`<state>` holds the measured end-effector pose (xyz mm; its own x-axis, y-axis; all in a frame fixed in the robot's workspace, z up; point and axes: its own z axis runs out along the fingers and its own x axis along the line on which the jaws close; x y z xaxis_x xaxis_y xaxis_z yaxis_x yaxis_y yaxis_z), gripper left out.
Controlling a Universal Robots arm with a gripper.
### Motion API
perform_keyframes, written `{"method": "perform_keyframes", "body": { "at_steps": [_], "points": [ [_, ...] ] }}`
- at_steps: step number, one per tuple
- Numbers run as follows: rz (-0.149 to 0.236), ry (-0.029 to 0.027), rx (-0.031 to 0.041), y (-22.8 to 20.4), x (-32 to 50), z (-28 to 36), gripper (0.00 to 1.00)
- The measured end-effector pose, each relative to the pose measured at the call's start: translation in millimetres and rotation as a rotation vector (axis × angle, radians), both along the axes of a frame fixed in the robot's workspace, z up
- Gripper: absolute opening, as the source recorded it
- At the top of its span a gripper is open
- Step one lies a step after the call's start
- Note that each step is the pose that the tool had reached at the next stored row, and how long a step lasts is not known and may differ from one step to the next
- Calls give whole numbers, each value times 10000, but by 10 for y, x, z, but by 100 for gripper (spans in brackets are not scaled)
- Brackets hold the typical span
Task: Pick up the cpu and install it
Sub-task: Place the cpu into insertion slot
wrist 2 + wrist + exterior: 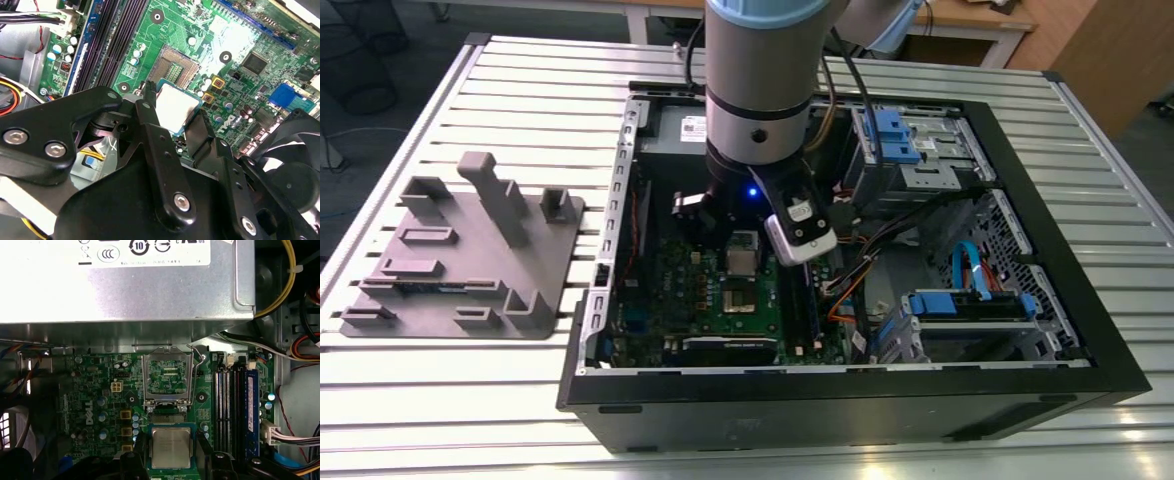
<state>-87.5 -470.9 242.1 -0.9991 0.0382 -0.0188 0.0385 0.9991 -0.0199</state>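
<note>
Pincer (172,442) tight on cpu (171,450) edges

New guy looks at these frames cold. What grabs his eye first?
The arm reaches down into the open computer case on the slatted table in the exterior view. In both wrist views, the black gripper clamps the silver cpu over the green motherboard, close to the open socket with its metal frame lifted.
</note>
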Motion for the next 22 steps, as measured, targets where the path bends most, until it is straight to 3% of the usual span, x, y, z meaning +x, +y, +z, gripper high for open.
{"method": "perform_keyframes", "body": {
  "at_steps": [12, 22],
  "points": [
    [1, -1, -1, 20, 0, -25, 47],
    [0, 2, -4, 24, 11, -154, 47]
  ]
}}
